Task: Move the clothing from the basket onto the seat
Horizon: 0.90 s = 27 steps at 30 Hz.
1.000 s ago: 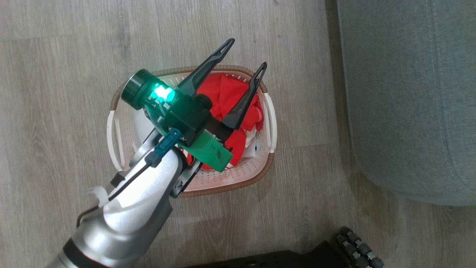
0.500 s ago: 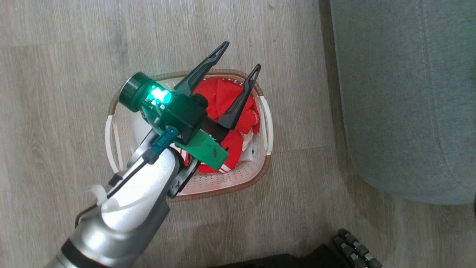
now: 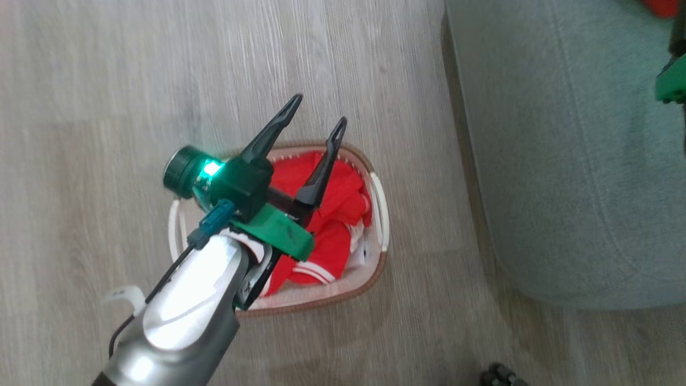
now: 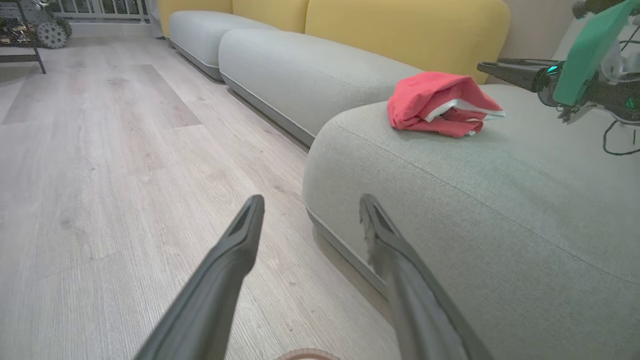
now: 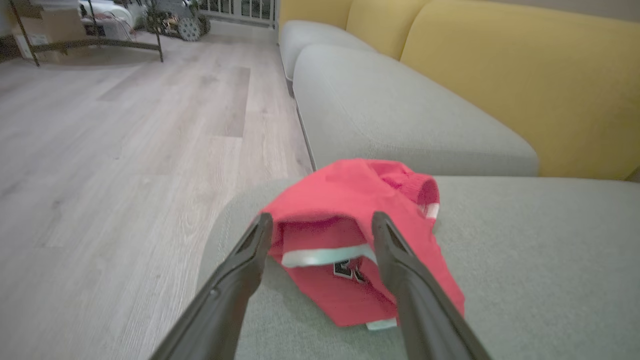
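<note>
The white basket [image 3: 375,271] with its brown rim stands on the wooden floor, and red clothing [image 3: 335,214] with white stripes lies heaped in it. My left gripper [image 3: 317,113] hovers above it, open and empty; in the left wrist view its fingers [image 4: 235,250] point towards the grey-green seat [image 4: 500,215]. Another red garment [image 5: 350,210] with white trim and dark lettering lies crumpled on the seat [image 5: 525,260] near its rounded corner. My right gripper [image 5: 322,219] is open just above it, one finger to each side. From the left wrist view the garment [image 4: 440,102] rests free, right gripper [image 4: 505,69] beside it.
Yellow backrests [image 5: 525,75] stand behind the seat, and more grey cushions [image 4: 300,70] run along the sofa. A wheeled machine [image 4: 30,25] and a metal frame [image 5: 90,40] sit far off on the wooden floor [image 3: 107,107]. A green part of my right arm [image 3: 672,80] shows over the seat.
The head camera has swung, so the basket sits lower in the picture and my right arm's green part has come in at the upper right. My left gripper stays open over the basket.
</note>
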### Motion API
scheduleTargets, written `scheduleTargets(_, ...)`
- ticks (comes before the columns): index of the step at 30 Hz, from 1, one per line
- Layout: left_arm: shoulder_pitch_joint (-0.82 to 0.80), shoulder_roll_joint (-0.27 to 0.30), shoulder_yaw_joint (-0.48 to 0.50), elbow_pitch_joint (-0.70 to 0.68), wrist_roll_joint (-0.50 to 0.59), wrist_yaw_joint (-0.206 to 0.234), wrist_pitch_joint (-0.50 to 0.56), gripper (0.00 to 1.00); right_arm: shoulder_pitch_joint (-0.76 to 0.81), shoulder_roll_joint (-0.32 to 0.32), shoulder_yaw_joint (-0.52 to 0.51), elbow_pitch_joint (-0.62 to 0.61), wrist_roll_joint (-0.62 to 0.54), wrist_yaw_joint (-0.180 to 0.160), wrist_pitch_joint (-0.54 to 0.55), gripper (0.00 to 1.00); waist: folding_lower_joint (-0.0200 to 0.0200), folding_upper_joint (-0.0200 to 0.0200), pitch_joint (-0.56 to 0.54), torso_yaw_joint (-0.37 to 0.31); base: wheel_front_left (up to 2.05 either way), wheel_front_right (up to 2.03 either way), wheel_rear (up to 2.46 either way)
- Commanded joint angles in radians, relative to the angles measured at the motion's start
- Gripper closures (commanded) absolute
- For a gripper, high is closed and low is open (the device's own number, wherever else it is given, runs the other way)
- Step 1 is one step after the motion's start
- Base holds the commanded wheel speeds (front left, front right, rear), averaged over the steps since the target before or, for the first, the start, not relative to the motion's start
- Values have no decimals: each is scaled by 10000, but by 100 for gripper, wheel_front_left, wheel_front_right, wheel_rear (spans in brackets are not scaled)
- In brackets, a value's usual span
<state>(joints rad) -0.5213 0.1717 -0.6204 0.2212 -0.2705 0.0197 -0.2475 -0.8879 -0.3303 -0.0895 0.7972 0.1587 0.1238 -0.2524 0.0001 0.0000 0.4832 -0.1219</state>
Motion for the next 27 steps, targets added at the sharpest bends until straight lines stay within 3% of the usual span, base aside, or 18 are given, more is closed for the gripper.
scheduleTargets(1,106,43,420,-218,-77,106,-95,0,258,-201,241,-484,142,69,-93,0,-1,0,-626,131,0,0,0)
scheduleTargets(9,1100,-216,1206,92,-336,533,-139,0,1305,363,892,-1382,728,69,-93,0,-1,0,-2160,591,0,0,0)
scheduleTargets(16,2511,-318,2322,-109,-186,1037,-141,0,2872,1637,1044,-2239,1065,69,-93,0,-1,0,-3406,1023,0,0,0)
scheduleTargets(27,4325,-503,3481,-538,9,1221,-142,0,5663,2723,874,-4044,588,69,-93,0,-1,0,-4578,1598,0,0,0)
